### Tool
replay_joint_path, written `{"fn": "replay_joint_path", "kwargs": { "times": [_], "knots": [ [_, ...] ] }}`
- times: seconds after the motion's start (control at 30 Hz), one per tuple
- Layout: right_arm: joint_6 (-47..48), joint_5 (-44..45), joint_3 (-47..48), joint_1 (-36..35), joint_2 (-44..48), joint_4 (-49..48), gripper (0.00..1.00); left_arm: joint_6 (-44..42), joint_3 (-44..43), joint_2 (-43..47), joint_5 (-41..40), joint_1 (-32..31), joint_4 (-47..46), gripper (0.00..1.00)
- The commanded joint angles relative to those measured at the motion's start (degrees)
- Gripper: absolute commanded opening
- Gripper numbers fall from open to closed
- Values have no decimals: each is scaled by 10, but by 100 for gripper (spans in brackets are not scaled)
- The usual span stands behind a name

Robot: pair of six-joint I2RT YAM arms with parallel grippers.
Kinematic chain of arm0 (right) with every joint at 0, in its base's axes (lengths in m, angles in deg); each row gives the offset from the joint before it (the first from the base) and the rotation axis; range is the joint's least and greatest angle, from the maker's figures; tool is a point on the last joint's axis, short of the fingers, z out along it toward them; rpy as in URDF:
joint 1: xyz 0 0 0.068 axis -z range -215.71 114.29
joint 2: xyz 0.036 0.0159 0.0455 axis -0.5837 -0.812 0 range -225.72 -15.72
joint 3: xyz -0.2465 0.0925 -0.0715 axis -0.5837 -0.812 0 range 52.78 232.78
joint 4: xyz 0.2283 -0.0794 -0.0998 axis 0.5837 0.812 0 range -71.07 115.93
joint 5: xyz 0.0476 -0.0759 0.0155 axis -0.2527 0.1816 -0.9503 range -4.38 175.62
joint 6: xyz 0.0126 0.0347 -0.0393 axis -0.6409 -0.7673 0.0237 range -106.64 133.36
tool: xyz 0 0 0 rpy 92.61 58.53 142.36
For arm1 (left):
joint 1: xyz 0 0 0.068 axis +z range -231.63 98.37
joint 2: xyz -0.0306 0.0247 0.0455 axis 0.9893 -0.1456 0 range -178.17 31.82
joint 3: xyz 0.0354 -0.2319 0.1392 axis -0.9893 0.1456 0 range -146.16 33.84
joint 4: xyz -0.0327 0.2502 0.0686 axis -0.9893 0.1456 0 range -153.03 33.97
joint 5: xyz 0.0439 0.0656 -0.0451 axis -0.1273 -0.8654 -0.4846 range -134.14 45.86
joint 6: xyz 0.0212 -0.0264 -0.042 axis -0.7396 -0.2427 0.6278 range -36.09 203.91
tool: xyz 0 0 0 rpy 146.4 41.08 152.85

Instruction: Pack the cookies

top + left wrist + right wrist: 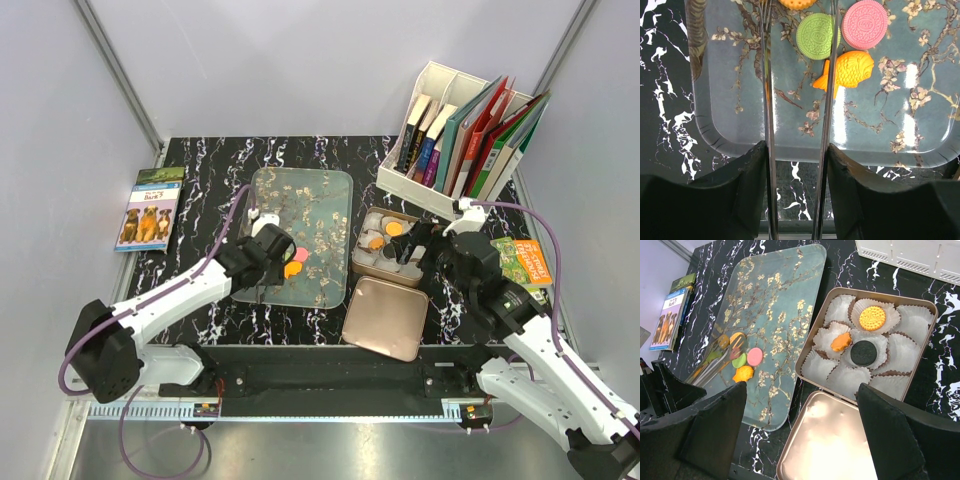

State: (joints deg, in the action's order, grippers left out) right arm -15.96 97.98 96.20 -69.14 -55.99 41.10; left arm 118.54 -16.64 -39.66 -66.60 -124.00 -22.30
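Several cookies lie on the flowered tray [300, 190]: a green disc [816, 36], a pink disc [864, 24], an orange fish shape [847, 70] and an orange disc [797, 4]. My left gripper [796, 147] is shut on thin metal tongs [767, 100], whose arms reach to either side of the orange disc. The open tin [927, 315] holds paper cups with a yellow disc [872, 318], an orange cookie [841, 342] and a black disc [863, 353]. My right gripper [801, 387] is open and empty, above the tin.
A white rack of books [460, 135] stands at the back right. A dog book [150, 208] lies at the far left. A green and orange card [522, 262] lies right of the tin. The lid [385, 317] lies in front of the tin.
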Motion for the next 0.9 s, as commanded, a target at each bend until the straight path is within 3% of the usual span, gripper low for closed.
{"fn": "replay_joint_path", "kwargs": {
  "times": [0.0,0.2,0.5,0.87],
  "knots": [
    [2,-1,-1,-2,-2,-19,100,3,4,1,2,7,-30,50],
    [2,-2,-1,-2,-1,-17,100,-8,-2,-9,7,19,-43,50],
    [3,0,2,-1,-2,-15,100,-23,-21,19,-14,20,-29,33],
    [14,13,17,-1,-3,-16,100,-84,-175,40,-22,-6,-2,33]
  ]
}}
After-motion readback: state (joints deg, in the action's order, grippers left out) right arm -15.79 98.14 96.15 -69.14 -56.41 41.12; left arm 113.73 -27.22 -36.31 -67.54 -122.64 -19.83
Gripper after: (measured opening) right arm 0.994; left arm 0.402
